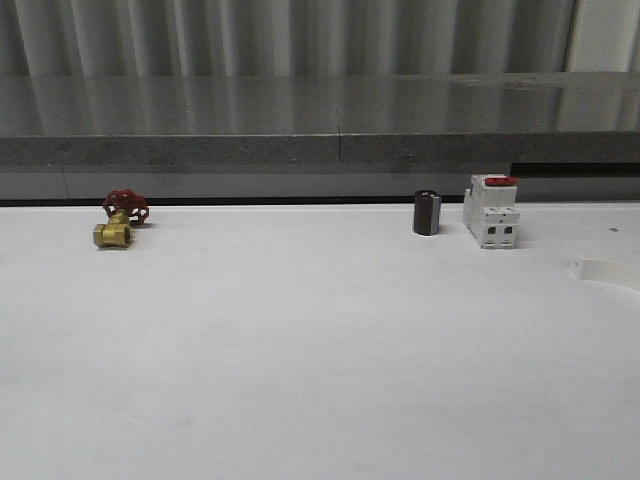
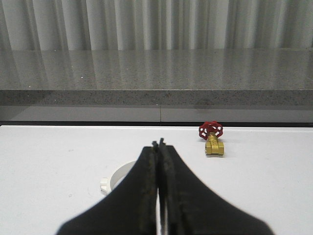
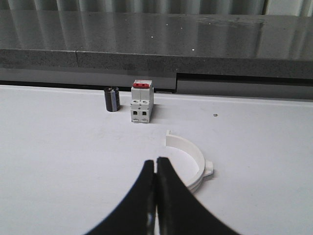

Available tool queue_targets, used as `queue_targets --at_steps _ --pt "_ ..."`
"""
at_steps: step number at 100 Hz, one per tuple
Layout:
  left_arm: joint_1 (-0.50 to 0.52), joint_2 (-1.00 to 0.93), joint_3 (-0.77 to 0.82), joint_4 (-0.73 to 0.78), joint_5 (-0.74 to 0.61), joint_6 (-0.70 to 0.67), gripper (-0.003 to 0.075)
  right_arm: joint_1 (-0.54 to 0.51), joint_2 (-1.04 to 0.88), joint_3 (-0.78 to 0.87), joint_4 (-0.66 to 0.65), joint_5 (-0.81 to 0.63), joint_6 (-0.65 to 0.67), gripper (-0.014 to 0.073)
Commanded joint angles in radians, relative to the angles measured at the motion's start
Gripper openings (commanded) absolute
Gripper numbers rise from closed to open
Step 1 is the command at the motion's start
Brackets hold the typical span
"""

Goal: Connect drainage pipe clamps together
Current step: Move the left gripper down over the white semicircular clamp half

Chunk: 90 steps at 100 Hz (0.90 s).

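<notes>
On the white table (image 1: 320, 380), one white half-ring clamp (image 3: 190, 159) lies flat at four o'clock from the red-topped switch (image 3: 142, 102), small square tabs at its ends. The other clamp half (image 2: 113, 180) peeks beside the left end effector (image 2: 158, 145). Both end effectors, the right end effector (image 3: 155, 161) included, are pressed together, empty.

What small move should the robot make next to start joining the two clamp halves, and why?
Probably open the right gripper first. Its fingers are pressed shut, and one white clamp half lies free on the table just beyond them. The left gripper is shut too, with the other clamp half beside it.
</notes>
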Motion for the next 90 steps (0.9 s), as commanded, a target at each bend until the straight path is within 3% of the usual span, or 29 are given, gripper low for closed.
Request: queue_targets --at_steps 1,57,90 --pt "0.003 -0.030 0.036 0.001 -0.081 -0.003 -0.0020 -0.002 -0.020 -0.015 -0.008 -0.072 -0.007 -0.0066" --pt "0.003 -0.023 -0.007 0.001 -0.071 -0.003 -0.0020 -0.002 -0.020 -0.015 -0.008 -0.072 -0.007 -0.0066" --pt "0.003 0.200 -0.293 -0.021 0.173 -0.003 -0.0020 -0.002 -0.020 -0.015 -0.008 -0.072 -0.007 -0.0066"
